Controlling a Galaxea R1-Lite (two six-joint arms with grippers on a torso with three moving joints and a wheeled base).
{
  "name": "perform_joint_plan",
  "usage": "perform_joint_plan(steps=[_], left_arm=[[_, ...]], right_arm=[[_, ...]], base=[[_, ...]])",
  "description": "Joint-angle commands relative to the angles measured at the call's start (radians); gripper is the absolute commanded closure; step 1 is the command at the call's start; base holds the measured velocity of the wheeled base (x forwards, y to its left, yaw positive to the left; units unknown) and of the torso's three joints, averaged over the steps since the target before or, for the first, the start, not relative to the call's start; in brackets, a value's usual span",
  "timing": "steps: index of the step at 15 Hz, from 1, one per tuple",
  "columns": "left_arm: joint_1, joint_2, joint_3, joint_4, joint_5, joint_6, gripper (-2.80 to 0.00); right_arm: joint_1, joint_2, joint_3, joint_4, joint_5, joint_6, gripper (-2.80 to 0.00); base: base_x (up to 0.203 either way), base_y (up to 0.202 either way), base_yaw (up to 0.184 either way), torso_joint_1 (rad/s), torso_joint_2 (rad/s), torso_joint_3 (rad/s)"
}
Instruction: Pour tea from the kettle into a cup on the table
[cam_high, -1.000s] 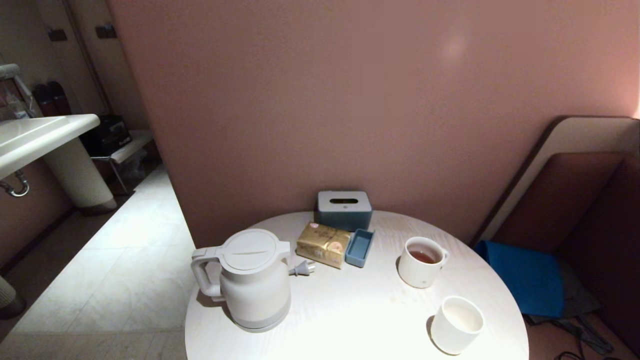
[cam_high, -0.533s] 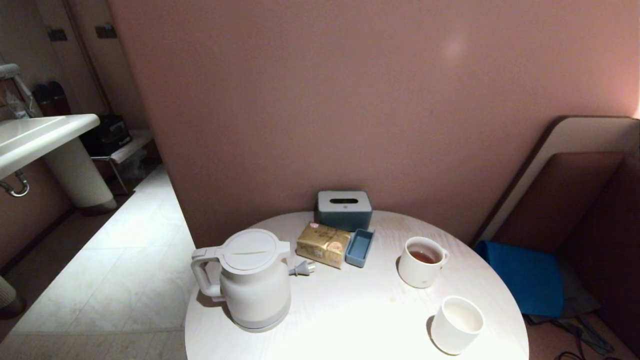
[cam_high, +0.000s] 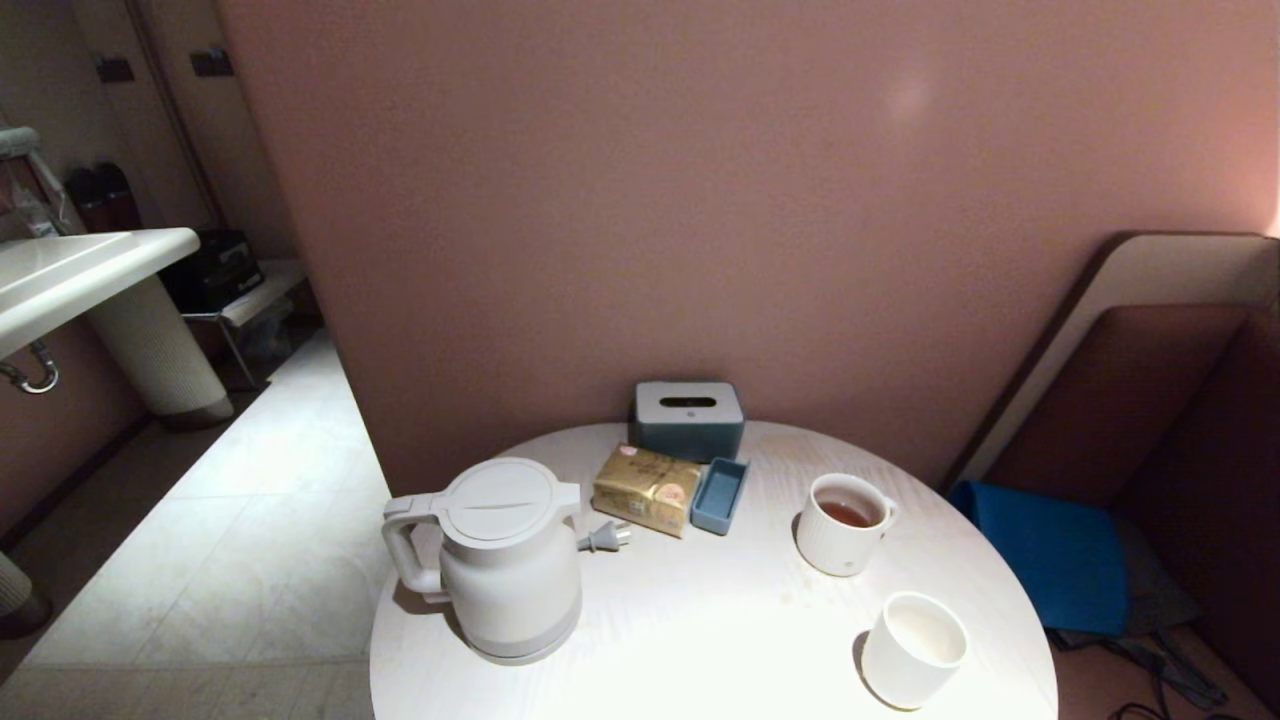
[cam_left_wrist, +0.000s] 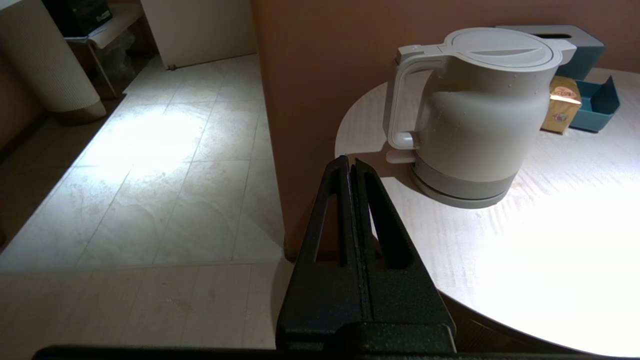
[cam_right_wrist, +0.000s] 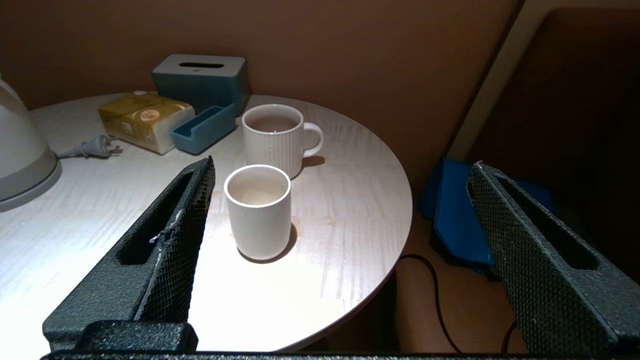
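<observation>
Kettle (cam_high: 500, 560) upright near bench (cam_high: 700, 630) edge, loop handle turned outward over edge, likely easy to reach from my left. Cup (cam_high: 912, 648) well right of kettle, near front rim, looks empty; mug (cam_high: 842, 523) just behind it holds tea (cam_high: 846, 514). My left pincer (cam_left_wrist: 351, 167) clenched, empty, off bench short of kettle handle. My right pincer (cam_right_wrist: 340, 172) spread wide, empty, short of cup. Bare bench between kettle and cup leaves room for pouring.

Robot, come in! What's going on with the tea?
Left tool shut, right tool open, both empty. Kettle upright, untouched. Cup waiting. Nothing between them.
</observation>
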Motion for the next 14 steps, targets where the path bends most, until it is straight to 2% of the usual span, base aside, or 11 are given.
perform_joint_plan(steps=[1, 8, 9, 14], left_arm=[[0.0, 0.001, 0.0, 0.001, 0.001, 0.0, 0.0], [0.0, 0.001, 0.0, -0.001, 0.001, 0.0, 0.0], [0.0, 0.001, 0.0, 0.0, 0.001, 0.0, 0.0], [0.0, 0.001, 0.0, -0.001, 0.001, 0.0, 0.0]], right_arm=[[0.0, 0.0, 0.0, -0.001, 0.0, 0.0, -2.8], [0.0, 0.0, 0.0, -0.001, 0.0, 0.0, -2.8], [0.0, 0.0, 0.0, -0.001, 0.0, 0.0, 0.0], [0.0, 0.0, 0.0, -0.001, 0.0, 0.0, 0.0]], base=[[0.0, 0.0, 0.0, 0.0, 0.0, 0.0], [0.0, 0.0, 0.0, 0.0, 0.0, 0.0], [0.0, 0.0, 0.0, 0.0, 0.0, 0.0], [0.0, 0.0, 0.0, 0.0, 0.0, 0.0]])
